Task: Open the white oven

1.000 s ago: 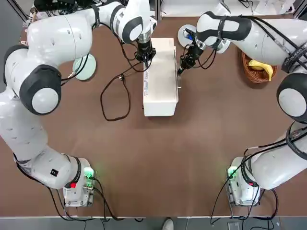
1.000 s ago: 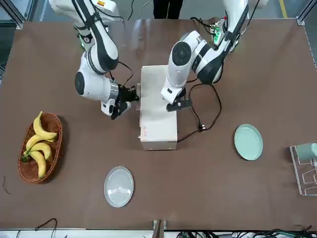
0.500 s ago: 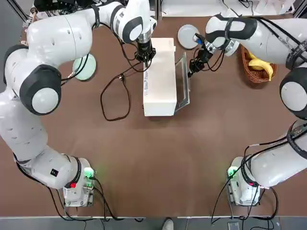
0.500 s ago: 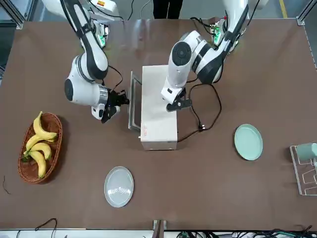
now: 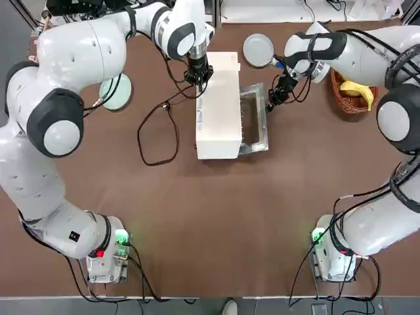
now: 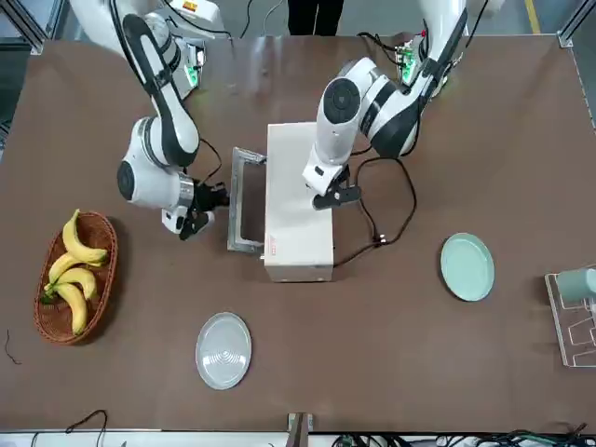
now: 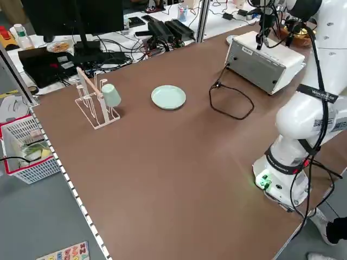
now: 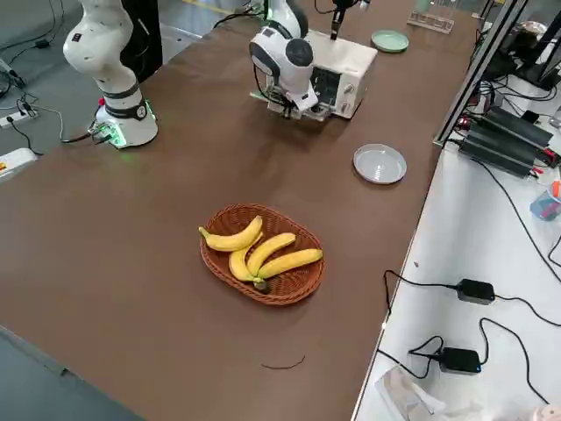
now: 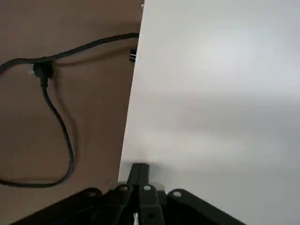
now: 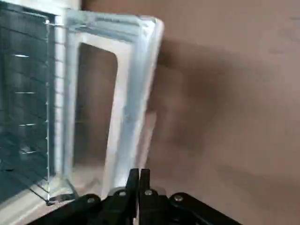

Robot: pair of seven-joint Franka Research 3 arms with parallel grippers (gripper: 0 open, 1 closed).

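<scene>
The white oven (image 5: 218, 98) stands mid-table at the back, its black power cord (image 5: 156, 131) trailing to its left. Its glass door (image 5: 254, 121) hangs swung down, almost flat, and the wire rack (image 10: 23, 93) shows inside. My right gripper (image 5: 270, 102) is shut and low beside the door's outer handle edge (image 10: 140, 75), with nothing between its fingers (image 10: 139, 177). In the front view that right gripper (image 6: 191, 225) sits just off the door (image 6: 244, 212). My left gripper (image 5: 197, 76) is shut, its fingertips (image 9: 139, 171) resting on the oven's top near the back edge.
A basket of bananas (image 5: 354, 92) lies right of the right arm. A grey plate (image 5: 258, 49) sits behind the oven, a green plate (image 5: 115, 92) far left. A rack with a cup (image 7: 100, 100) stands beyond it.
The oven door went from closed to half open to nearly flat. My right gripper moved outward and down with its edge. The left gripper stayed on the oven's top.
</scene>
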